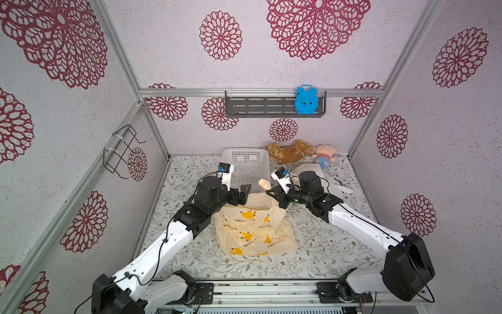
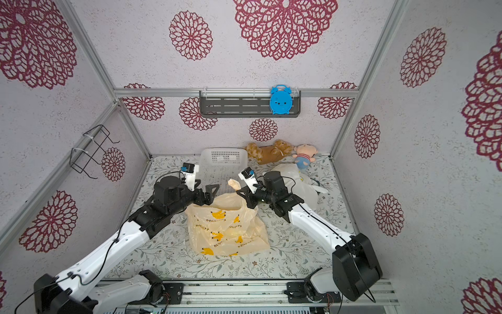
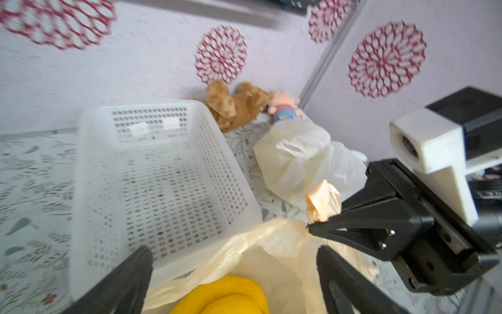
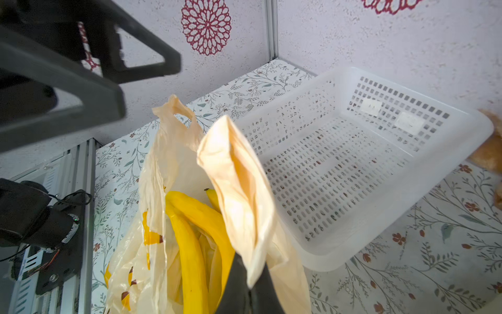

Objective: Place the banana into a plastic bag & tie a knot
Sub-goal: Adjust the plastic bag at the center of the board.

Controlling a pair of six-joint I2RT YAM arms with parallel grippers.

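Plastic bag (image 1: 252, 228), cream with banana prints, sits at frame centre in both top views on the floral table (image 1: 312, 252), mouth toward the far wall. Banana (image 4: 195, 231) is inside the bag; the yellow bunch shows through the mouth in both wrist views. Right gripper (image 1: 269, 193), just right of centre, has its jaws closed, pinching one bag handle (image 1: 264, 184), which sticks up past the tips. Left gripper (image 1: 245, 194), left of the bag mouth, has its jaws spread wide and holds nothing. Second handle (image 4: 176, 114) stands loose; the two handles are apart, not tied. White basket (image 1: 245, 159) sits just behind the bag. White bag (image 1: 307, 169), teddy (image 1: 288, 152) and doll (image 1: 324, 156) are at the table's upper right.
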